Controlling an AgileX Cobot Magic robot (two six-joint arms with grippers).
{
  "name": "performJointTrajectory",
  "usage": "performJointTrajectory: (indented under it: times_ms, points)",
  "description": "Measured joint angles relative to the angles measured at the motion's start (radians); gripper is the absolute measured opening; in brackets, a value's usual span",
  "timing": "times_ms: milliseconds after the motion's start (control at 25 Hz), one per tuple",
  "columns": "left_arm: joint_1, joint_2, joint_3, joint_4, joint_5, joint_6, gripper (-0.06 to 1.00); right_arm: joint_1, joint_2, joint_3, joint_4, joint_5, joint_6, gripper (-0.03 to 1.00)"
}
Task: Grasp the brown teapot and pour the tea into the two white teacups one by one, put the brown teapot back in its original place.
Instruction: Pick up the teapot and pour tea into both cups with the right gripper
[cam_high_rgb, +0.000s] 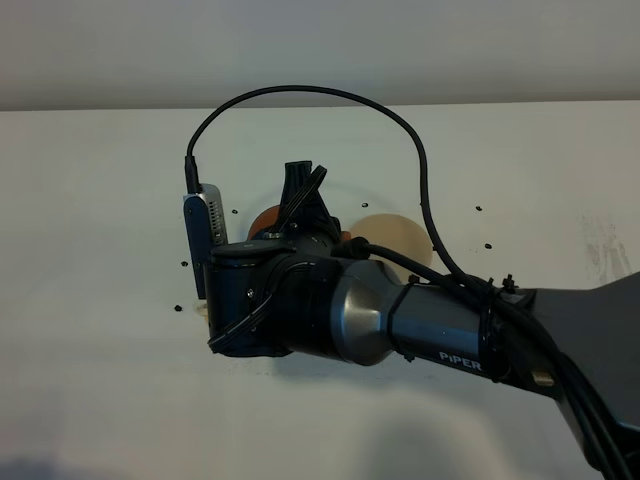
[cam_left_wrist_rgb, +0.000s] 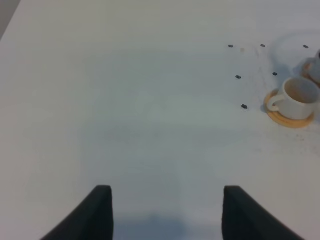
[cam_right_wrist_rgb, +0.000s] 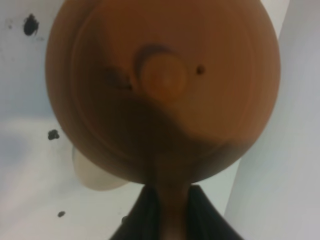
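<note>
Your right gripper (cam_right_wrist_rgb: 172, 215) is clamped on the loop handle of that squat, matte clay brown teapot (cam_right_wrist_rgb: 165, 100) with its round knobbed lid; left gripper (cam_left_wrist_rgb: 167, 192) sits spread wide.

brown teapot (cam_right_wrist_rgb: 162, 100): round clay, knobbed lid on, handle pinched in right gripper (cam_right_wrist_rgb: 171, 197), off cream saucer (cam_high_rgb: 395, 240). white teacup (cam_left_wrist_rgb: 299, 97) upright on orange coaster (cam_left_wrist_rgb: 285, 119); second teacup (cam_left_wrist_rgb: 314, 70) just beside, cropped.
</note>
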Motion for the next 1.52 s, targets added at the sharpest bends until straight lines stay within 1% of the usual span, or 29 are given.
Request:
performJointTrajectory:
  times_ms: [840, 1520]
  points:
    - [0.0, 0.0, 0.0, 0.0, 0.0, 0.0, 0.5, 0.0, 0.0, 0.0, -0.006, 0.0, -0.053, 0.09]
    - [0.0, 0.0, 0.0, 0.0, 0.0, 0.0, 0.5, 0.0, 0.0, 0.0, -0.063, 0.007, -0.065, 0.09]
